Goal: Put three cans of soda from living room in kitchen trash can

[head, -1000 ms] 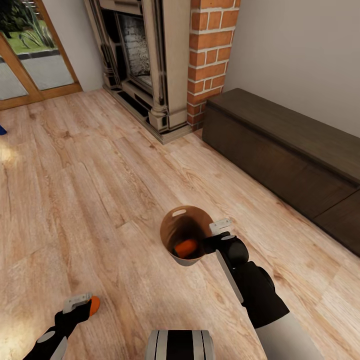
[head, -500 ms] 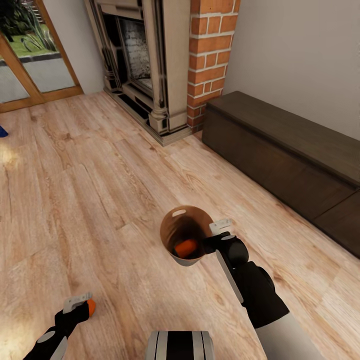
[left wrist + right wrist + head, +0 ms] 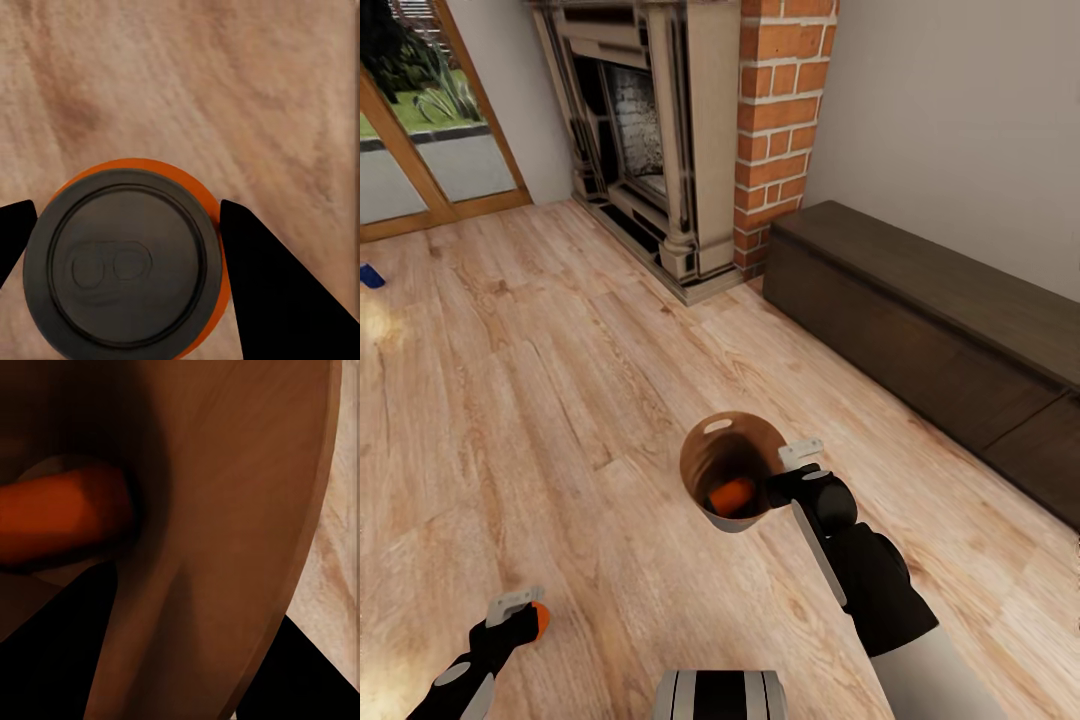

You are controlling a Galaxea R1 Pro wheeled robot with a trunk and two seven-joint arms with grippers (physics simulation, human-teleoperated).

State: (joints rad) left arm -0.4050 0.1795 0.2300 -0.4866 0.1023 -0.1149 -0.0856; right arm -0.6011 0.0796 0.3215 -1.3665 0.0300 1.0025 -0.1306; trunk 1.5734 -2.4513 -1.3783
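My right gripper (image 3: 788,470) is shut on the rim of the trash can (image 3: 705,440) and holds it tilted above the wood floor. In its brown inside lies one orange soda can (image 3: 732,494). The right wrist view shows the bin's inner wall (image 3: 240,510) and that can (image 3: 64,514) on its side. At lower left, my left gripper (image 3: 525,612) is shut on a second orange soda can (image 3: 541,619). Its grey top (image 3: 124,262) sits between the dark fingers (image 3: 262,270). A small blue thing (image 3: 370,275) lies on the floor at the far left, too small to identify.
A red brick column (image 3: 785,110) and stone fireplace (image 3: 650,130) stand ahead. A long dark wood cabinet (image 3: 940,320) runs along the right wall. Wood-framed glass doors (image 3: 420,150) are at upper left. Plank floor spreads between them.
The room has slid downward in the picture and looks slightly farther, so the camera moved. Both grippers keep their holds, and the can stays in the bin.
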